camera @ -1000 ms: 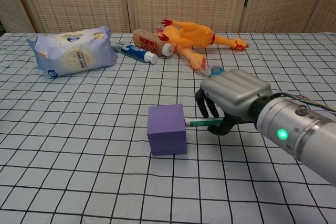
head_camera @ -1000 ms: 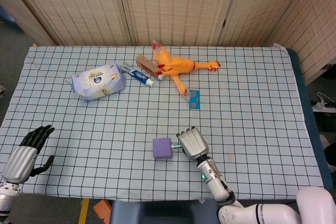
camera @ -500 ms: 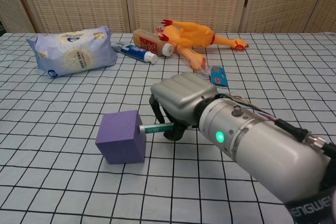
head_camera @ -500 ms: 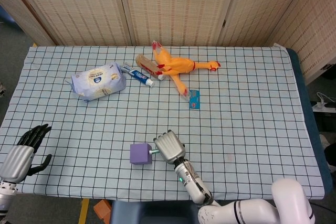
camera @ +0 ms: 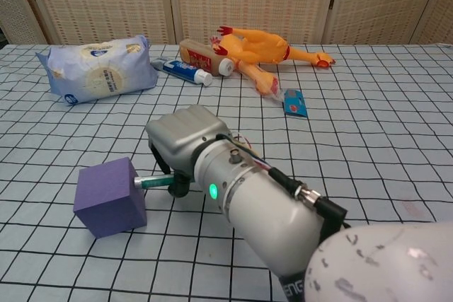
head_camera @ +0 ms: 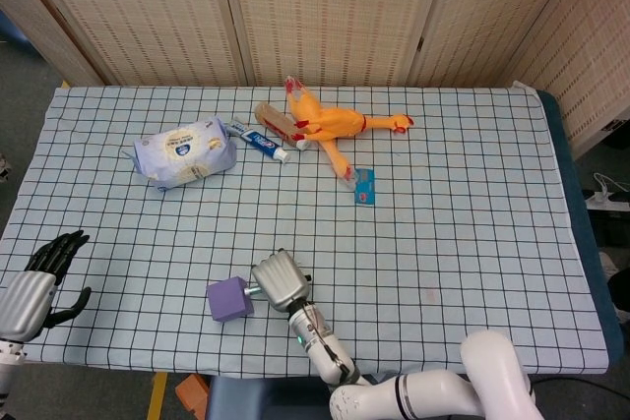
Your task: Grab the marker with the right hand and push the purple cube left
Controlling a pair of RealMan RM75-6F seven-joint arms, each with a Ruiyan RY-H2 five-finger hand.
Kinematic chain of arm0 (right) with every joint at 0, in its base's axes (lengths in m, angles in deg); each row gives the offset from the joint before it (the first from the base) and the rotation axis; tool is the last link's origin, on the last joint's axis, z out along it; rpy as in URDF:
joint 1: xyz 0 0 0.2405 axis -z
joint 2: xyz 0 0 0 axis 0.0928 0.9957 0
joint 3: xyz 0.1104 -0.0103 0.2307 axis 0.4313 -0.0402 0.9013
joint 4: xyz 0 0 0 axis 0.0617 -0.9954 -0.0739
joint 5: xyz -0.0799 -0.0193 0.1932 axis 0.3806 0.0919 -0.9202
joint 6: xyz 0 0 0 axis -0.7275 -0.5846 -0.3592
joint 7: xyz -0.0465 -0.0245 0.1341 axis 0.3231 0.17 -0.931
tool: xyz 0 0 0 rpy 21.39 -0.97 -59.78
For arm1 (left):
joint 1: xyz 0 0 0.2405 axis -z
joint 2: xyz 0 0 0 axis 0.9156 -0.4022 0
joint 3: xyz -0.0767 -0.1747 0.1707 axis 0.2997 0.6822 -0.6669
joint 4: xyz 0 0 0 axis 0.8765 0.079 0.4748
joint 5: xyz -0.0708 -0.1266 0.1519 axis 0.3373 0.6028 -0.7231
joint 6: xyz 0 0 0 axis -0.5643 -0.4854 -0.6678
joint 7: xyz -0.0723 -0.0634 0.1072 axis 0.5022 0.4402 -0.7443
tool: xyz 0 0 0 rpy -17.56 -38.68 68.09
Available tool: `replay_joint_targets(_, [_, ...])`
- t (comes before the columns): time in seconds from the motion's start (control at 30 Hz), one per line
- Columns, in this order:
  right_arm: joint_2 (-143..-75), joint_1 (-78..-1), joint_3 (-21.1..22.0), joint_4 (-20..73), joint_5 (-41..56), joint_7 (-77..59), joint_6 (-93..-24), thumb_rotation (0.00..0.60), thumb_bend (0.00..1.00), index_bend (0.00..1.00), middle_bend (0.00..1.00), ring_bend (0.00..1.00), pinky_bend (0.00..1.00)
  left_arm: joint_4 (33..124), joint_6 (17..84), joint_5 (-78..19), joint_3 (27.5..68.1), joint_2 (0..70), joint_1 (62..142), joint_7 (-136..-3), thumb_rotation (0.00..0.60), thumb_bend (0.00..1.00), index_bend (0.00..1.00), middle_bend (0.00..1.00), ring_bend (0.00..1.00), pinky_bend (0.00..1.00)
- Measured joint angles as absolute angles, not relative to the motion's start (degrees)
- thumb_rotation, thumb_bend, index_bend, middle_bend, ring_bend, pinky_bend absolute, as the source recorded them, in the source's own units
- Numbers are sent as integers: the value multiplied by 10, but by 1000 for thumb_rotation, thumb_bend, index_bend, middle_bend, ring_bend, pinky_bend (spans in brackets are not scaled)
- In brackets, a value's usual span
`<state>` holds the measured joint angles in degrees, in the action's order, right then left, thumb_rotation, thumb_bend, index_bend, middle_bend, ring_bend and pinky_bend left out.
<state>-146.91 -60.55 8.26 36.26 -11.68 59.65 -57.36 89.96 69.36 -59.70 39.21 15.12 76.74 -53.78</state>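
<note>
The purple cube (head_camera: 228, 299) (camera: 109, 197) sits on the checked cloth near the table's front edge, left of centre. My right hand (head_camera: 279, 279) (camera: 185, 139) is just to its right, fingers curled around a green marker (camera: 153, 182). The marker's tip touches the cube's right face. My left hand (head_camera: 34, 285) hovers at the table's front left corner, holding nothing, fingers slightly spread; the chest view does not show it.
At the back lie a wipes pack (head_camera: 184, 152) (camera: 96, 67), a toothpaste tube (head_camera: 260, 141) (camera: 185, 72), a rubber chicken (head_camera: 333, 126) (camera: 258, 50) and a small blue packet (head_camera: 365, 186) (camera: 294, 102). My right forearm (camera: 283, 224) fills the chest view's lower right.
My right hand has swept left with the marker, sliding the purple cube leftward across the cloth. The left hand has drifted slightly left.
</note>
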Motion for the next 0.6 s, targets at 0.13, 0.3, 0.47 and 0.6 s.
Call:
replay_joint_targets(0.13, [-1490,-627,93,340,-130,598,-568,600,365,991,734,524,494,899,692,-594,393,151,768,-537,600,442,0,0,0,100])
replay_joint_targets(0.3, [-1523,-659,112,300,-146,598,-557,600,366,991,734,527,494,898,692,-592,395,150,767,-534,600,441,0,0,0,100])
replay_joint_targets(0.47, [-1553,-691,131,262,-155,588,-545,600,368,991,735,531,494,897,691,-591,395,149,768,-530,600,442,0,0,0,100])
replay_joint_targets(0.6, [-1556,-712,136,251,-167,575,-540,600,368,992,735,531,494,896,691,-592,395,149,768,-529,600,442,0,0,0,100])
